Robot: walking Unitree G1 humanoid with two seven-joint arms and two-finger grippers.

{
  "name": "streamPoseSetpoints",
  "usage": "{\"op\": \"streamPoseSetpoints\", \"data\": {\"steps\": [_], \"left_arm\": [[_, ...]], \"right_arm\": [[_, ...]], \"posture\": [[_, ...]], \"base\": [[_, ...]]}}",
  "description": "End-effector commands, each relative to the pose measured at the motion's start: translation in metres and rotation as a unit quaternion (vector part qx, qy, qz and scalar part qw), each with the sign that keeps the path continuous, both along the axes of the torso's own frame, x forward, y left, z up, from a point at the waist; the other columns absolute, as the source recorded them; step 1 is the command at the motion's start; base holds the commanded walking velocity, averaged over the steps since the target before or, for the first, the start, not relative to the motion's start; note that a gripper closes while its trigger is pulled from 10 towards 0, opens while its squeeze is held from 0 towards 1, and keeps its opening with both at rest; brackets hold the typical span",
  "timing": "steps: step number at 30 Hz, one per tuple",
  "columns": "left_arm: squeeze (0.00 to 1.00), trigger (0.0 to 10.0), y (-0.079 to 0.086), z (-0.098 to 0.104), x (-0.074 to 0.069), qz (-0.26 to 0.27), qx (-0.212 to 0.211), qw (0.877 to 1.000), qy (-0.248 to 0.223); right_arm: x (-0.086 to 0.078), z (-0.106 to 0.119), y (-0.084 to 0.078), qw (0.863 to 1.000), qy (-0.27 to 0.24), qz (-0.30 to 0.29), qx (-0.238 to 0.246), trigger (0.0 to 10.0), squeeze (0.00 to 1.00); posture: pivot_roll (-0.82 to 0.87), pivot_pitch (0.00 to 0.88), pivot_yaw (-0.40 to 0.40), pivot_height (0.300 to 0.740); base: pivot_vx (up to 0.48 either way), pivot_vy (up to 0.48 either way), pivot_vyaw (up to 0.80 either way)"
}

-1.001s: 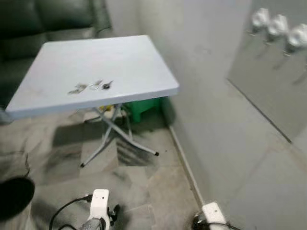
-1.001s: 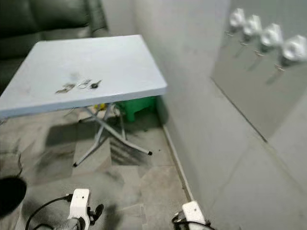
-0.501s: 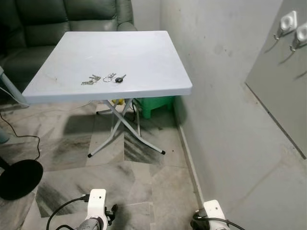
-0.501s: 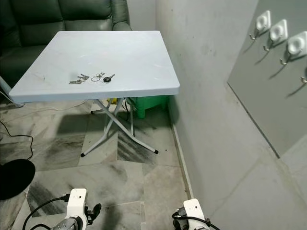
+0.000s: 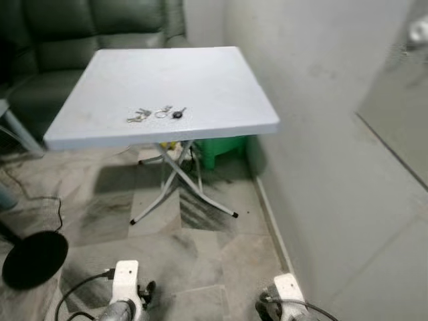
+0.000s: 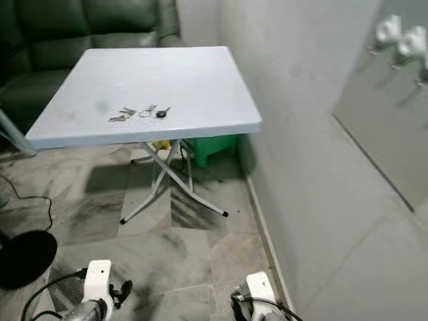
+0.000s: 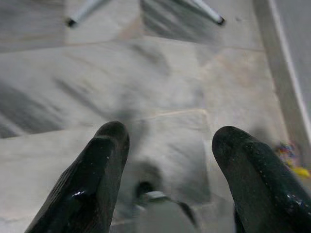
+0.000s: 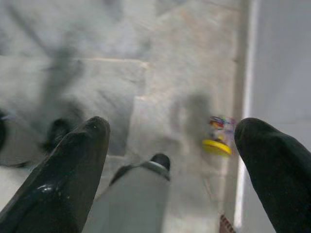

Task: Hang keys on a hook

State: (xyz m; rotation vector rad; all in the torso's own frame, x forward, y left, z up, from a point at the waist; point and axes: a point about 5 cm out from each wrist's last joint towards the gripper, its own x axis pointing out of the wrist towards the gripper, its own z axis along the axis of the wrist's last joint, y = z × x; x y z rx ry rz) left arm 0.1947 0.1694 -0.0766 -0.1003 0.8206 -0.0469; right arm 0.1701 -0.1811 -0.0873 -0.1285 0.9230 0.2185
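Note:
A bunch of keys with a ring and a black fob lies on the white folding table, near its front edge. White wall hooks sit on a grey panel on the right wall, blurred. Both arms are held well above the floor. My left gripper is open over the marble floor with nothing between its fingers. My right gripper is open too, close to the wall. The keys lie well ahead of both grippers.
A dark green sofa stands behind the table. A green box sits under the table by the wall. A black round base and a cable lie on the floor at left. A small yellow object lies by the skirting.
The camera has shifted: the table and keys sit further right in the picture, and the hooks have slid toward the right edge. The keys stay on the table.

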Motion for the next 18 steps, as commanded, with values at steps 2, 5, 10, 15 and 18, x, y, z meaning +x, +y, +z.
{"op": "streamPoseSetpoints", "data": {"steps": [2,5,10,15,18], "left_arm": [[0.0,10.0,0.0121,0.0014,0.0008,0.007,0.015,1.0,0.001],[0.0,10.0,0.0117,0.0011,0.0004,0.006,0.016,1.0,0.001],[0.0,10.0,0.0111,0.001,0.0003,0.006,0.015,1.0,0.002],[0.0,10.0,0.0101,0.002,0.0024,0.004,0.015,1.0,-0.001],[0.0,10.0,0.0101,0.0024,0.0031,0.004,0.014,1.0,-0.003]], "right_arm": [[0.0071,0.0023,0.0117,1.0,-0.01,0.007,0.015,10.0,0.0],[0.0065,0.0021,0.0111,1.0,-0.009,0.008,0.015,10.0,0.0],[0.0069,0.0024,0.011,1.0,-0.01,0.011,0.015,10.0,0.0],[0.0073,0.0026,0.0111,1.0,-0.01,0.013,0.014,10.0,0.0],[0.0079,0.0029,0.011,1.0,-0.011,0.017,0.013,10.0,0.0]], "posture": [[-0.1,0.0,-0.006,0.724],[-0.1,0.0,-0.007,0.724],[-0.1,0.0,-0.011,0.724],[-0.1,0.0,-0.015,0.724],[-0.1,0.0,-0.016,0.724]], "base": [[0.0,0.469,0.0],[0.0,0.469,0.0],[0.0,0.469,0.0],[0.0,0.469,0.0],[0.0,0.469,0.0]]}}
